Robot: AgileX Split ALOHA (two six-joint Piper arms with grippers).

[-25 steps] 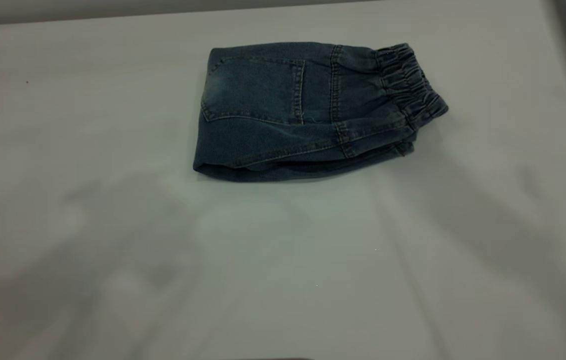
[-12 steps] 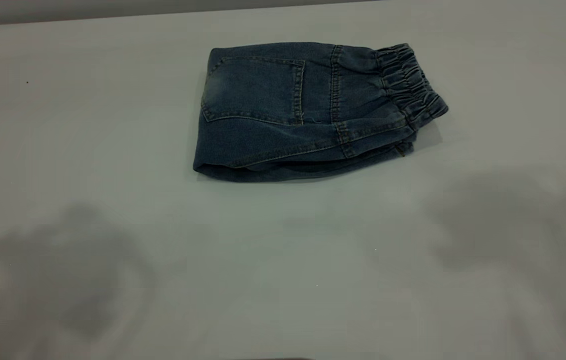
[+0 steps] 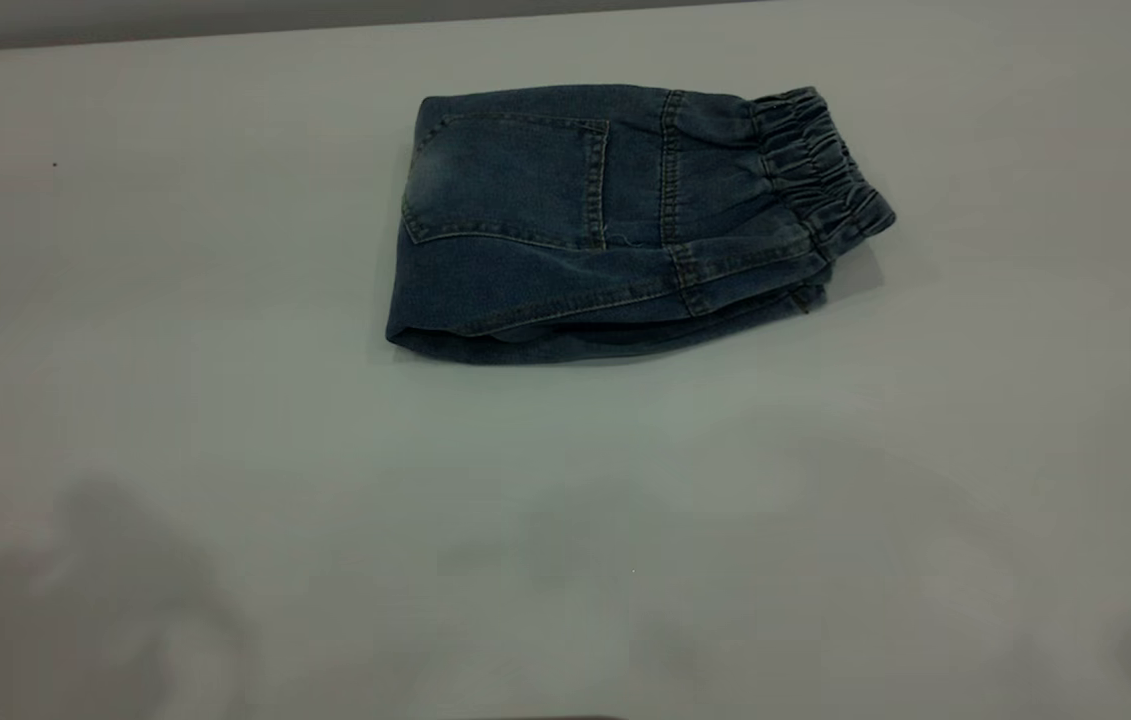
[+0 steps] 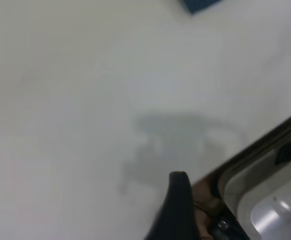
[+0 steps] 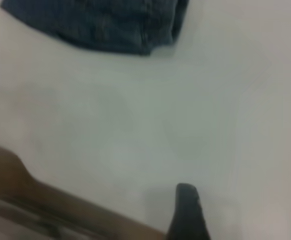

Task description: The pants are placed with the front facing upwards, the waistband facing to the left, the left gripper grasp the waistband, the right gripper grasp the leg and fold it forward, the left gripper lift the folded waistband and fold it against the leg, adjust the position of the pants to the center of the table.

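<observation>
So, going left to right: left gripper [image 4: 179, 187] pulled right back to the near counter [image 3: 175, 330] edge, shadow shrunk into the corner since a second ago, only one of its fingers showing, so can't tell open or closed. Pants [image 3: 575, 220] folded up, pocket side up, waistband [image 3: 815, 165] pointing right, sitting toward the far middle, unmoved. Right gripper [image 5: 188, 210] backed off too, same story, can't tell. Looks basically done.
</observation>
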